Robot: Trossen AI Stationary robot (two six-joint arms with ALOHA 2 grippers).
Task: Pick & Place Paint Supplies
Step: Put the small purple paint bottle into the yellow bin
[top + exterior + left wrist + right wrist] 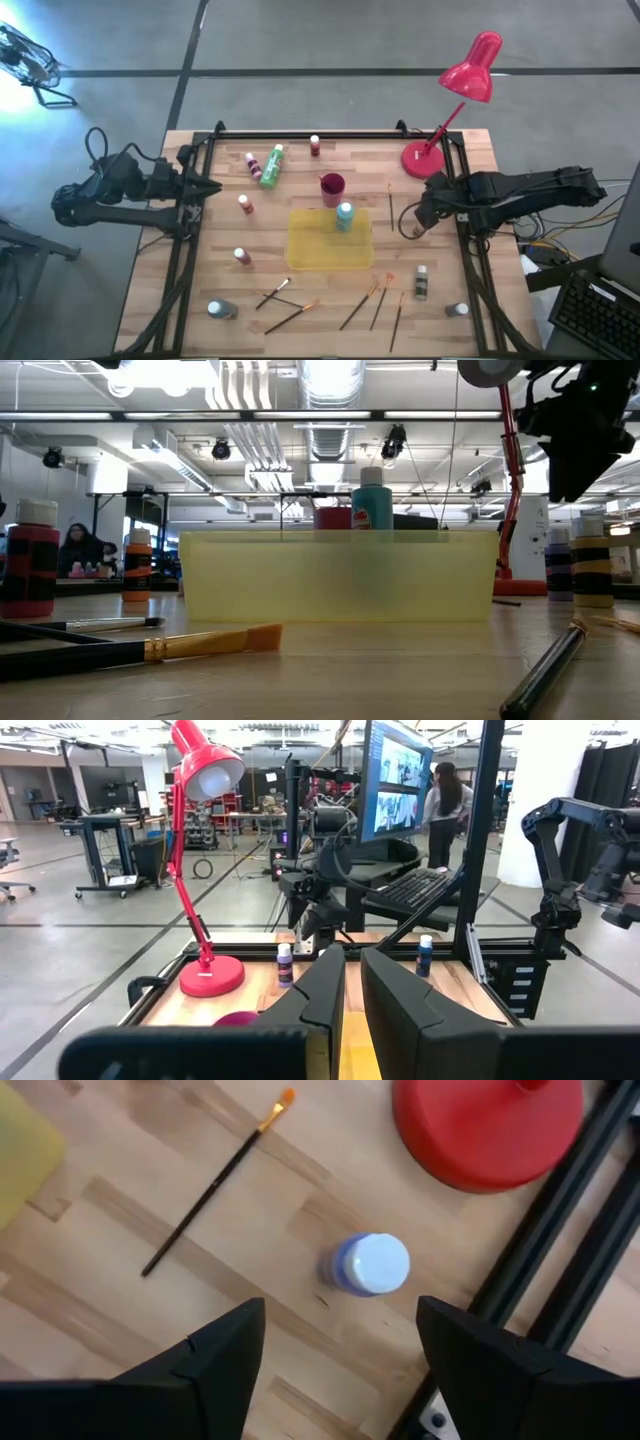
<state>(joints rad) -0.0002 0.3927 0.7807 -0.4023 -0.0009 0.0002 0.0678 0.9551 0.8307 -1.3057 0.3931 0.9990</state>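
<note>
Right tool [340,1350] spread above white-capped blue bottle [366,1266]; no label legible.

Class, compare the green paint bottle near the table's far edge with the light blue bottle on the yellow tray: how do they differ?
The green bottle lies on its side; the light blue bottle stands upright. The green one rests on bare wood, the blue one in the yellow tray. Neither is held by a gripper.

On the pale wooden slatted worktop [200,250] we see a flat translucent yellow plastic tray [328,250] near the middle, a small magenta cup [332,185] just beyond it, and a red desk lamp [424,158] standing on its round base at the far right corner.
</note>
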